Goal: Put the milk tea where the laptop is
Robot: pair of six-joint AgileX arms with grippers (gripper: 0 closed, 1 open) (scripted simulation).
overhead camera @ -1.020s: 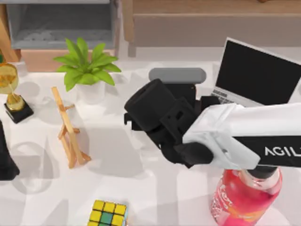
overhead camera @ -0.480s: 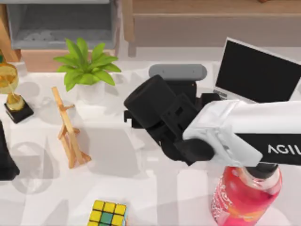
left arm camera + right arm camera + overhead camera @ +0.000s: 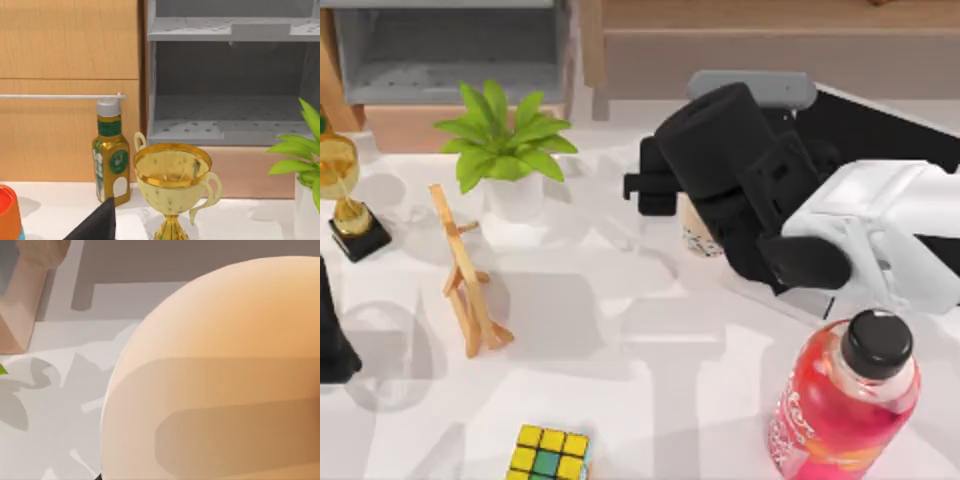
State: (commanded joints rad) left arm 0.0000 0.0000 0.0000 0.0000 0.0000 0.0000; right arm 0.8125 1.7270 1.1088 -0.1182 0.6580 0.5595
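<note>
Cup, i.e. the milk tea, tucked under the right gripper near the table's far edge, right of centre. Pearl-speckled base poking out just left of the black wrist housing, beside the near-left corner of the laptop. In the right wrist view, peach-orange cup wall pressed up close against the lens. Probably carried that tight to keep a tall, top-heavy drink upright during the move. Actual closure hidden by the housing, so grip cannot be told; a hold on the cup judged likely, not seen.

Laptop mostly covered by the right arm, with a strip of dark screen showing behind it. Cup apparently aimed at the laptop's spot, not yet settled there.

Left gripper parked at the table's left edge, well clear; state not readable. Facing the gold trophy.

Against half a second back:
- right arm swung from table centre up and to the right, onto the laptop area
- laptop screen, then open to view, now largely masked
- cup base now exposed
- black cap of the pink-red bottle uncovered, bottle itself unmoved
- potted plant unchanged
</note>
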